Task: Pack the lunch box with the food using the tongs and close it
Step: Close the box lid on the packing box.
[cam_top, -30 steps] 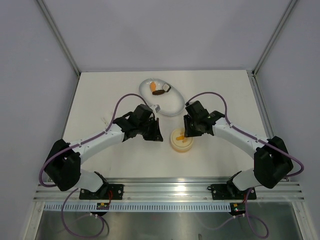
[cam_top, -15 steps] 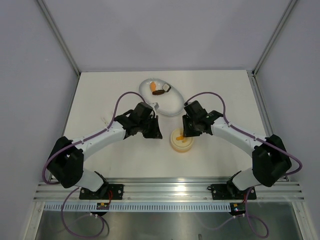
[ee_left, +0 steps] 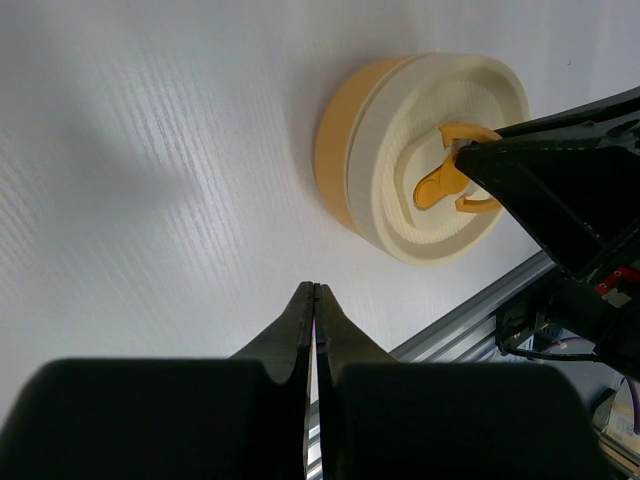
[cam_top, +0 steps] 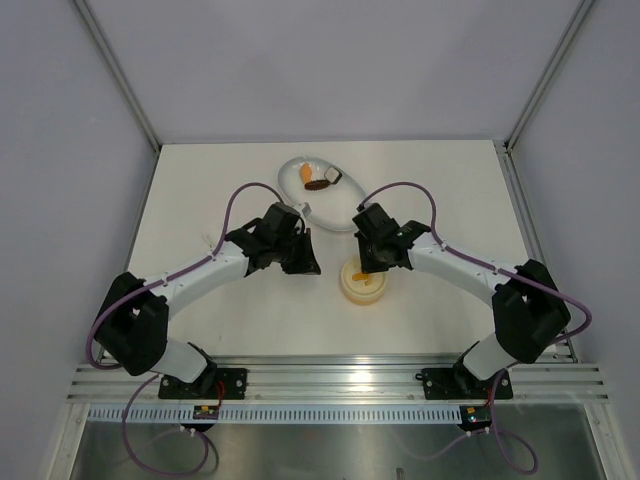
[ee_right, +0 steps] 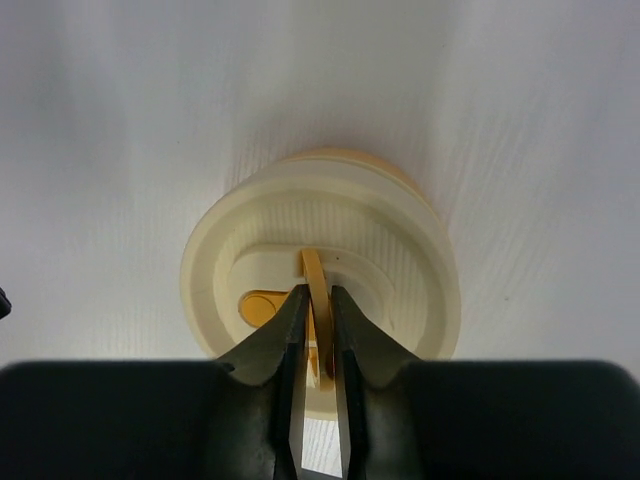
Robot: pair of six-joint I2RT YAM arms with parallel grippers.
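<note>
A small round pale-yellow plastic lunch box (cam_top: 362, 284) stood near the middle of the white tabletop (cam_top: 220, 180), at 6 o'clock from a white oval dish (cam_top: 352, 216). Its matching ribbed lid (ee_right: 400, 260) was seated on it. The bite-sized food pieces (cam_top: 318, 180), orange, dark brown and white-and-black, lay in the dish and were not yet packed. The tongs could not be made out with certainty.

The right claw (ee_right: 318, 293) was lowered over the lid from 12 o'clock. Its two fingers were drawn close on either side of the thin orange loop tab (ee_right: 315, 272) standing up from the lid's centre, which appeared to be pinched. The left claw (ee_left: 314, 292) was pressed together on nothing and was held above the bare tabletop at 9 o'clock from the lunch box, clear of it.

The lid was judged to need lifting off before any packing could be done. Several faults could follow:

- The tab was narrow and probably flexible, so it might slide out of the pinch under a sharp pull.
- Nothing held the tub down, so a tight lid might carry the whole lunch box upward.
- The tub might then drop or tip when the seal gave.
- A pull off the vertical might drag the light tub towards the dish.
</note>
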